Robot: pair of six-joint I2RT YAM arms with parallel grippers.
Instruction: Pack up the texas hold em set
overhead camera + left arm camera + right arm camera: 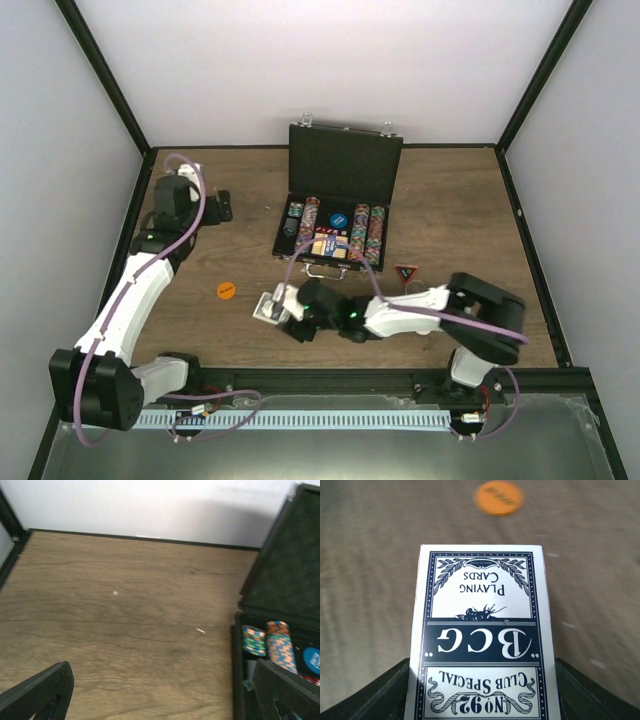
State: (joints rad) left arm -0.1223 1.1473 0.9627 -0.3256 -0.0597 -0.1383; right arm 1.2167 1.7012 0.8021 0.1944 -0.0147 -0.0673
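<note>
Orange disc (498,498), one; card deck (480,640), one.

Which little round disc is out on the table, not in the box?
The orange disc: it lies alone on the bare wood outside the case, while the blue disc sits inside among the chips.

The desk (450,200) is a brown wood-grain top. An open black case (345,165) stands on it at the middle of the far edge, its lid raised upright toward that edge and its tray on the near side. A red-rimmed triangle (405,272) lies just off the tray's near right corner. An orange disc (226,290) lies left of centre, well apart from the case. A blue-backed card deck (482,630) is held in the right gripper, just right of the disc, toward the near edge. Two tiny white specks (115,593) sit on the left half.
</note>
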